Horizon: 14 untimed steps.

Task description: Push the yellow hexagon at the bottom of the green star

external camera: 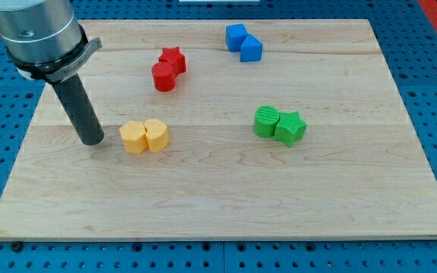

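Observation:
The yellow hexagon (133, 137) lies left of the board's middle, touching a second yellow block (157, 135) on its right. The green star (290, 127) lies right of the middle, touching a rounded green block (265, 121) on its left. My tip (92, 140) rests on the board just left of the yellow hexagon, a small gap apart. The green star is far to the right of the tip, at about the same height in the view.
A red star (173, 59) and a red cylinder (163, 76) touch each other near the view's top, left of centre. Two blue blocks (243, 42) touch at the top centre. The wooden board (226, 205) lies on a blue perforated table.

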Motion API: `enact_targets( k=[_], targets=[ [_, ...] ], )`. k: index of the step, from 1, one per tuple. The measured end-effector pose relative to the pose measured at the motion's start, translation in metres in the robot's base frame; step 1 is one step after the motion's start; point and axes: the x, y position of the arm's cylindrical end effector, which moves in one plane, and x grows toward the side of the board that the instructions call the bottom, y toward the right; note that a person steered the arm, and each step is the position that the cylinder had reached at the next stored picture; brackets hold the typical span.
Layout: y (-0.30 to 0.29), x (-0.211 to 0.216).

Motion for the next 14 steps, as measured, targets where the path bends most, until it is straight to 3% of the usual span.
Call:
enact_targets(
  k=[2, 4, 6, 7, 10, 14],
  targets=[
    [-0.010, 0.013],
    [0.003, -0.025],
    [0.075, 0.016],
    [0.104, 0.016],
    [0.078, 0.024],
    [0.171, 0.076]
  ],
)
